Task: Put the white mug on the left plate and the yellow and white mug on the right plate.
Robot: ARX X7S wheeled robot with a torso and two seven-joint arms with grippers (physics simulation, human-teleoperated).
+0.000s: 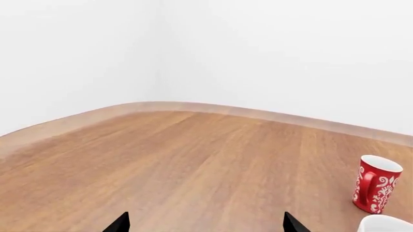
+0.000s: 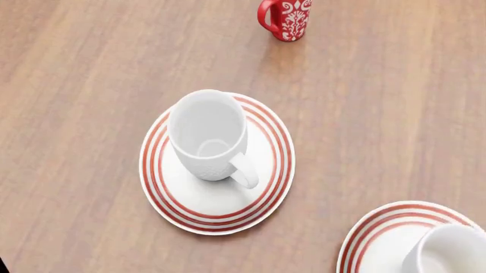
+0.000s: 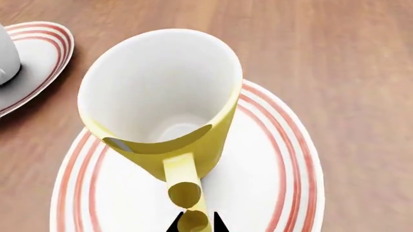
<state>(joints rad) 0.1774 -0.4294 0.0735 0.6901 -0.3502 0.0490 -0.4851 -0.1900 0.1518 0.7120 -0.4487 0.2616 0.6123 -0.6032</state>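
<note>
On the wooden desk (image 2: 91,85) I see the left round white plate with red rings (image 2: 182,213) carrying the large plain white ceramic mug (image 2: 206,133), upright. The right matching ringed plate (image 3: 277,169) holds the small yellow mug with white inside (image 3: 164,96). My right jaws (image 3: 195,223) pinch its yellow handle, I think; the left jaws (image 1: 205,223) stand spread. A red floral mug (image 2: 286,18) stands well apart.

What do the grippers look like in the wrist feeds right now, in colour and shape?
Little shows. The left gripper appears only as two plain black, pointed fingertips at the frame edge. The right gripper shows two small black pointed tips. No cables, markings or arm links are visible in any view.
</note>
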